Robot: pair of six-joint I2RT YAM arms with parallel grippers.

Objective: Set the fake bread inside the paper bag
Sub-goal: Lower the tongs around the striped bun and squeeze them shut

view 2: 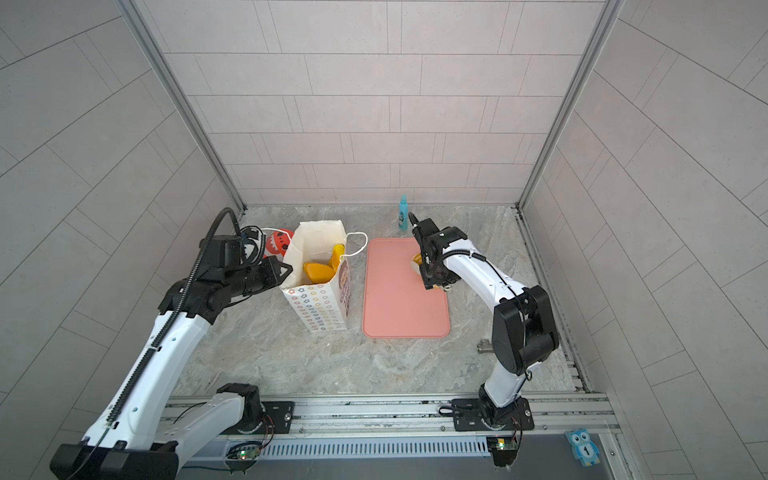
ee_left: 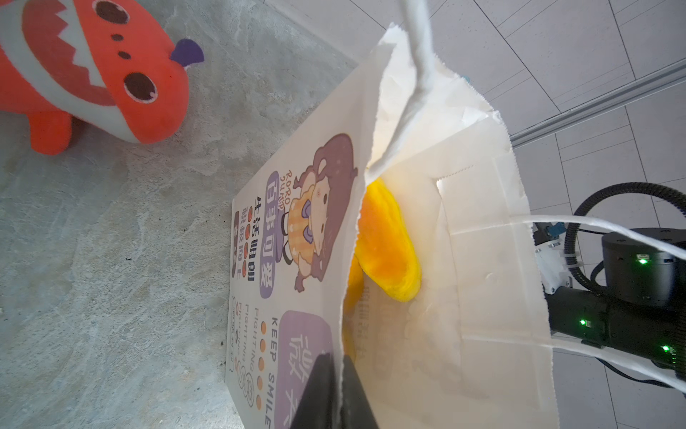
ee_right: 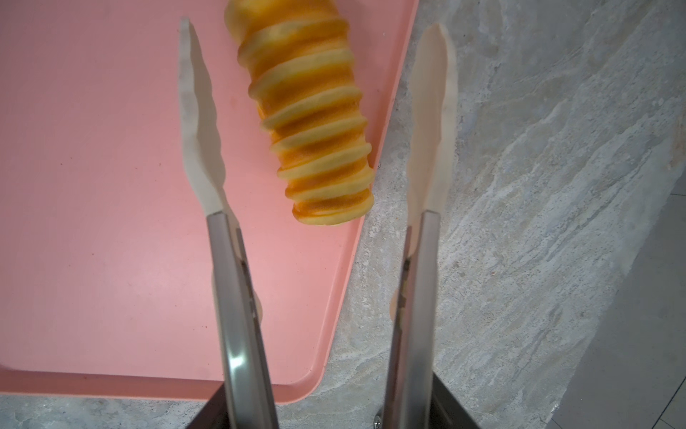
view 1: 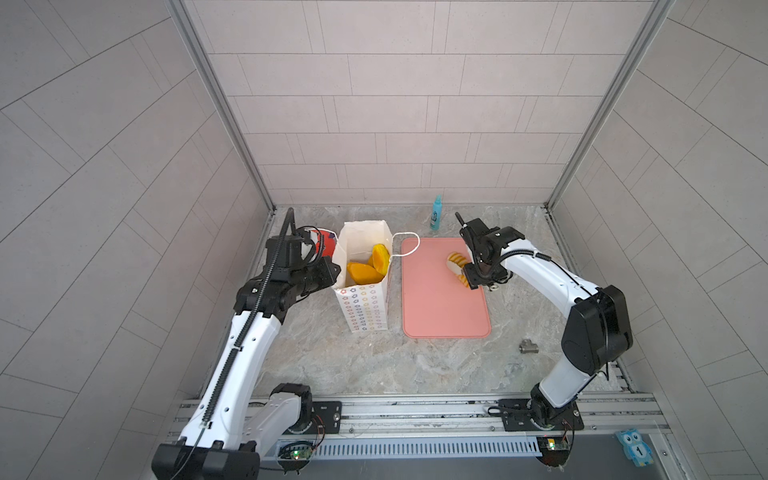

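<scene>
**Bimanual bench, bread transfer.** The bench is matt grey with marbled veining. A tall white paper bag, creased, with coloured flowers on its side and a cartoon girl on its front, stands upright left of centre toward the bench's far edge, mouth open. Inside lie glossy golden-yellow fake breads, smooth and rounded, leaning on one another; how many cannot be told. The black left gripper is pinched together on the zigzag-cut top rim of the bag's front wall.

One white cord handle droops over the far left corner of a flat salmon-pink tray. The tray has rounded corners and a low lip, and lies just right of the bag.

Close to the tray's right edge, in its far half, lies one striped roll, a ribbed cylinder banded pale yellow and orange. The right gripper clasps steel tongs tipped with cream scalloped blades. The blades stand apart on either side of the roll, neither touching it: one is over the tray, one over the bench.

Open bench runs from the tray's near edge to the bench's near edge. A red-orange plush shark sits left of the bag.
</scene>
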